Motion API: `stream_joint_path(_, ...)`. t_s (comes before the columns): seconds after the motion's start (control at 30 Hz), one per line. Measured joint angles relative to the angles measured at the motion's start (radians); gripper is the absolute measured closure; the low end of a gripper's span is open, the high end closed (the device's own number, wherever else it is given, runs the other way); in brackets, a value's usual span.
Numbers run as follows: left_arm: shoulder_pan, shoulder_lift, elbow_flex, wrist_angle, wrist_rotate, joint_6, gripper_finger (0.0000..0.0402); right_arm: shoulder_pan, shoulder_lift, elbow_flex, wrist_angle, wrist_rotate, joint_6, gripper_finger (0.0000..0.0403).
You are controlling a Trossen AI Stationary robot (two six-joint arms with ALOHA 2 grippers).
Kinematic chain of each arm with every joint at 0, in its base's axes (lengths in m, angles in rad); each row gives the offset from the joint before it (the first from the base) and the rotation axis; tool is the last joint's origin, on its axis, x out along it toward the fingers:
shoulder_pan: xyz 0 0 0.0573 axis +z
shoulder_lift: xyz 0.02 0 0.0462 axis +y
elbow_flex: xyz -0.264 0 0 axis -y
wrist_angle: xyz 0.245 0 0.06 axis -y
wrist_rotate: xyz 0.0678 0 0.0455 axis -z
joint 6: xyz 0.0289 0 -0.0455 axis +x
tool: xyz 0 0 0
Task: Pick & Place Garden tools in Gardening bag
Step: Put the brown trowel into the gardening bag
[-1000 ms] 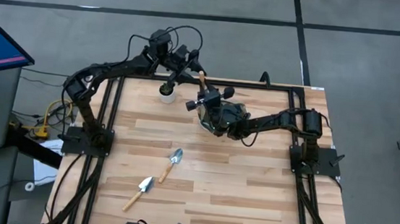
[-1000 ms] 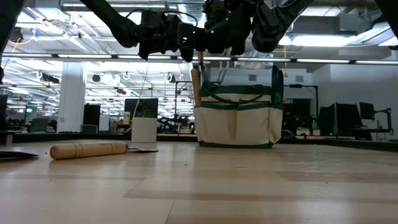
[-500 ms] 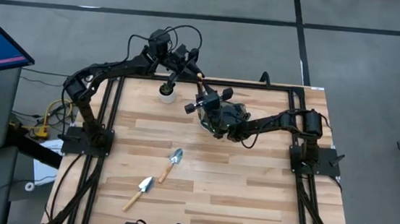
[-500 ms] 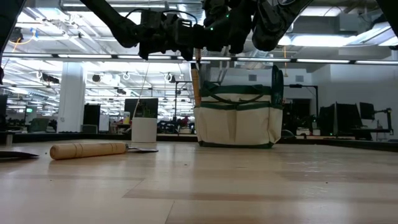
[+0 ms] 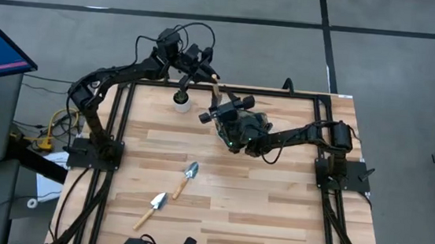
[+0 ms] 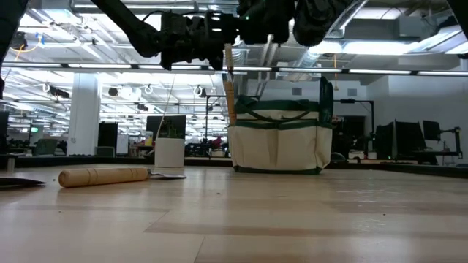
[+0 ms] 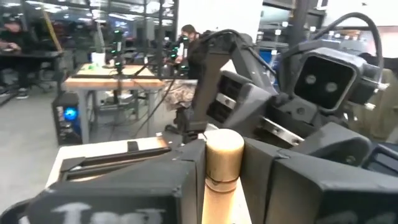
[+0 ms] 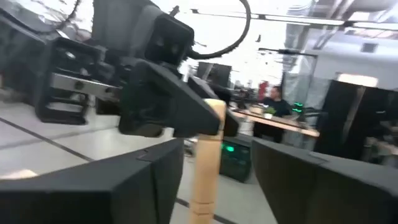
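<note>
Apparently mid-handover above the round cream fabric gardening bag [image 5: 242,129], my left gripper [image 5: 208,74] and right gripper [image 5: 220,105] both pinched one wooden-handled silver trowel [image 5: 215,88]; next, one should release, I judged.

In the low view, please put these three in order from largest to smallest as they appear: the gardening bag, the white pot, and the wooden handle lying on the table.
1. The gardening bag looks clearly largest.
2 and 3. The wooden handle and the white pot look similar in size: the handle longer, the pot taller. The handle lies nearer the camera, so I will not rank these two.
</note>
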Motion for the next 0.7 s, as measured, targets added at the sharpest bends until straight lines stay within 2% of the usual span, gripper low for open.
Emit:
stream_joint_path(0.2, 0.028, -0.007, 0.000, 0.015, 0.028, 0.001, 0.0354, 0.067, -0.060, 0.004, -0.008, 0.115, -0.101, 0.0204)
stream_joint_path(0.43, 0.013, -0.008, 0.000, 0.039, 0.053, -0.012, 0.0354, 0.222, -0.242, 0.004, -0.075, 0.202, -0.118, 0.0231)
stream_joint_path(0.57, -0.030, -0.008, 0.000, 0.080, 0.055, -0.007, 0.0354, 0.362, -0.413, 0.004, -0.202, 0.233, -0.074, 0.0282)
stream_joint_path(0.7, -0.046, -0.001, 0.018, 0.082, 0.076, -0.007, 0.0354, 0.506, -0.641, 0.004, -0.359, 0.167, -0.061, 0.0372)
